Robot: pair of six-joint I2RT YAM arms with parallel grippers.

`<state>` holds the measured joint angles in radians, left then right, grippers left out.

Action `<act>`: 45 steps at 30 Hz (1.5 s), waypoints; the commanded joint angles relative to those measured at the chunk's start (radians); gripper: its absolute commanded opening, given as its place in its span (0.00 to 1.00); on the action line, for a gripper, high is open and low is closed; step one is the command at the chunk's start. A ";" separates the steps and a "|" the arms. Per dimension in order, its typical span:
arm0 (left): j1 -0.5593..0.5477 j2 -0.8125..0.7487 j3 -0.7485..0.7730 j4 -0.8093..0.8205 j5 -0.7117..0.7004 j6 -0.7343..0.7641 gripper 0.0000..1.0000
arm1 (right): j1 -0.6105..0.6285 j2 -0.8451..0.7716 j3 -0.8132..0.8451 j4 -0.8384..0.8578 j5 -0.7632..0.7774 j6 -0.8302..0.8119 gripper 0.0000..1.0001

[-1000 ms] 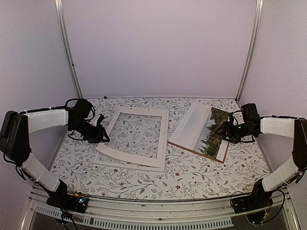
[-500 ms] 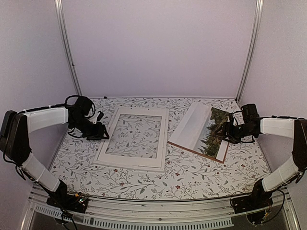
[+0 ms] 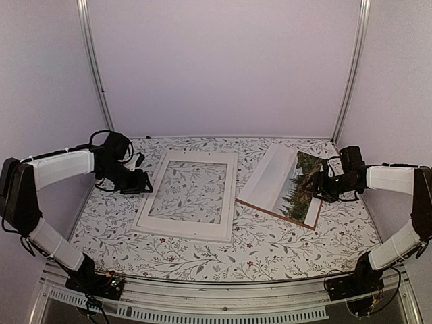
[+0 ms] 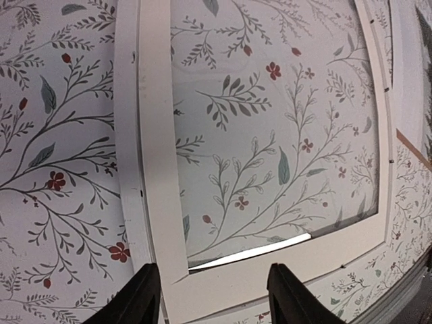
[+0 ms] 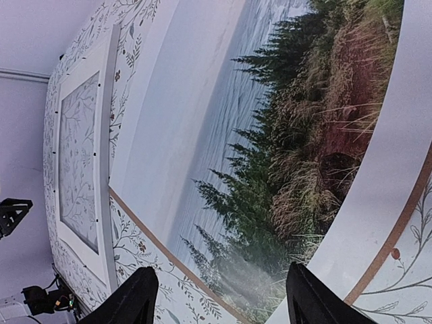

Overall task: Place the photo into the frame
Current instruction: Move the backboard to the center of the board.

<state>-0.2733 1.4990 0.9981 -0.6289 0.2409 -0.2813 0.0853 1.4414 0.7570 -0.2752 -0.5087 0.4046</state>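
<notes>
Lying flat on the floral table (image 3: 270, 246), the frame (image 3: 183, 228) sits left of centre, the table's pattern showing through its pane. The left tool (image 3: 139, 181) is just beside the frame's left edge, released, its fingers (image 4: 144, 300) spread apart and clasping nothing; its wrist view looks down on the frame's white border. The photo (image 3: 291, 192) lies picture side up to the right of the frame, on a brown backing panel (image 3: 273, 214) whose edge shows along the photo's near side. The right tool (image 3: 320, 183) is at the photo's right edge, its fingers wide apart and gripping nothing.
</notes>
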 commanded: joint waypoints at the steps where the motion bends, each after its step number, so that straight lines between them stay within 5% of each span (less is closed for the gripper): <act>1: -0.029 -0.035 0.026 0.036 -0.001 -0.013 0.58 | 0.008 -0.012 -0.005 0.010 0.009 -0.004 0.69; 9: -0.116 -0.073 0.038 0.100 -0.034 -0.067 0.67 | 0.014 -0.081 0.026 -0.063 0.188 -0.028 0.74; 14: -0.203 -0.138 0.025 0.202 -0.011 -0.098 0.99 | 0.010 -0.058 0.060 -0.111 0.326 -0.039 0.80; 19: -0.306 -0.225 0.053 0.235 -0.080 -0.120 1.00 | 0.010 -0.036 0.079 -0.102 0.353 -0.041 0.80; 32: -0.642 -0.224 0.237 0.066 -0.716 0.094 1.00 | 0.010 -0.074 0.099 -0.083 0.422 -0.060 0.82; 38: -0.672 -0.212 0.237 0.041 -1.002 0.095 1.00 | 0.010 -0.129 0.087 -0.066 0.474 -0.081 0.84; 45: -0.621 -0.179 0.208 0.201 -0.830 0.094 1.00 | 0.002 -0.081 0.143 -0.042 0.547 -0.096 0.87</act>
<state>-0.9260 1.2865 1.2137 -0.5354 -0.6559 -0.1978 0.0948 1.3327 0.8467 -0.3511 -0.0147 0.3271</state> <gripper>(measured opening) 0.996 0.867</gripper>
